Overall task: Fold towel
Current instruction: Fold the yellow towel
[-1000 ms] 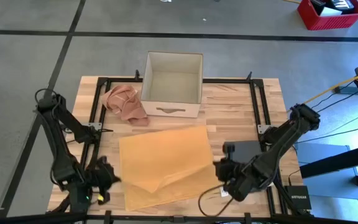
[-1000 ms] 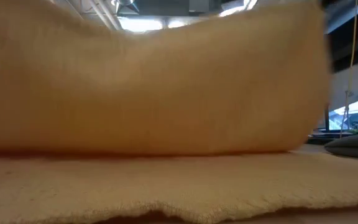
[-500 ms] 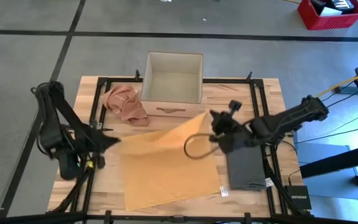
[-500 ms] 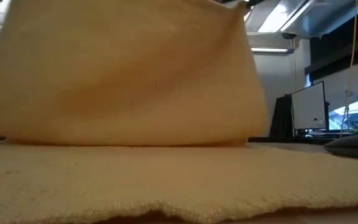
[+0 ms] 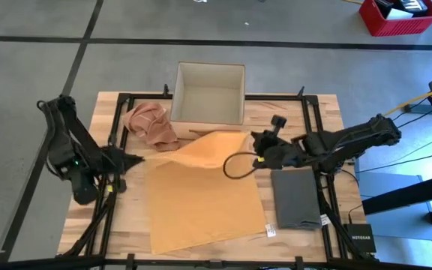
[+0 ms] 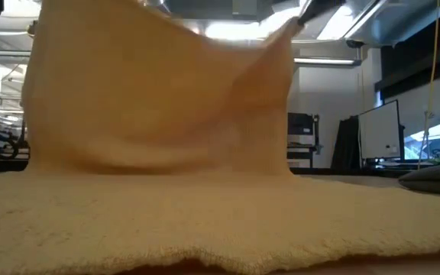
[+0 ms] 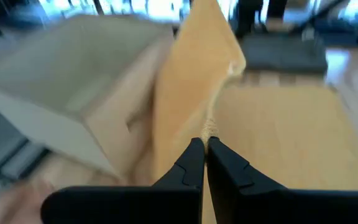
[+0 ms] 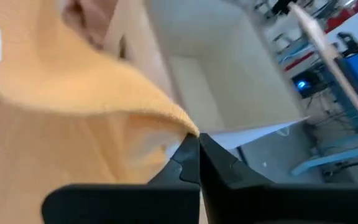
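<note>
The orange towel [image 5: 201, 199] lies spread on the wooden table [image 5: 328, 112]. Its near part rests flat and its far edge is raised. In the low view the towel [image 6: 159, 99] stands up as a sheet from the flat part. My left gripper [image 5: 136, 159] is shut on the far-left corner and my right gripper [image 5: 251, 139] is shut on the far-right corner, just in front of the open box [image 5: 208, 94]. My left gripper [image 7: 205, 144] pinches the towel's far-left corner [image 7: 210, 124] between its two fingers, coming from the table's left and slanting down. The corner is lifted clear. My right gripper [image 8: 197, 138] pinches the far-right corner [image 8: 182, 124] between its two fingers, coming from the table's right and slanting down. The corner is held off the table, and the cloth runs down from it to the part lying flat.
A crumpled pink cloth [image 5: 150, 124] lies left of the box. A folded grey cloth [image 5: 297, 196] lies right of the towel. A black frame [image 5: 310, 120] runs around the work area. A loose cable loop [image 5: 235, 165] hangs by my right gripper.
Both grippers have gone from near the table's near edge toward its far edge and upward, staying shut on the towel's corners. The flap that lay folded over the near part has been drawn back and lifted; the towel's near edge has stayed on the table.
</note>
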You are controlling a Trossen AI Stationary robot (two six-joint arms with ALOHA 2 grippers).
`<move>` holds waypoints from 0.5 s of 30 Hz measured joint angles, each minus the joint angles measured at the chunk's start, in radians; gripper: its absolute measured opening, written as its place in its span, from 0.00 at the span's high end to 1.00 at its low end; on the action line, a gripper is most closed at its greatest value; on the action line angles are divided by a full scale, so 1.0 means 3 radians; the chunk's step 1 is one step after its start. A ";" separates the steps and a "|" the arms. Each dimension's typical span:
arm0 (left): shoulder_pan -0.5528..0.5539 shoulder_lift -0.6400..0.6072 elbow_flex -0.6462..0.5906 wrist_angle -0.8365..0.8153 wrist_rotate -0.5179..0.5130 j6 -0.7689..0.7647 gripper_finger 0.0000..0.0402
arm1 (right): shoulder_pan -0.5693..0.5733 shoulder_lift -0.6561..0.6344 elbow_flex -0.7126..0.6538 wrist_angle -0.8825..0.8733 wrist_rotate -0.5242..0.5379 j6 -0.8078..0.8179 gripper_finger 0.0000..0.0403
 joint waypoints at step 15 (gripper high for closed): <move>-0.0378 0.0619 -0.0412 0.0775 0.0658 -0.0709 1.00 | 0.0746 0.0008 -0.0471 -0.0121 -0.0593 0.0915 1.00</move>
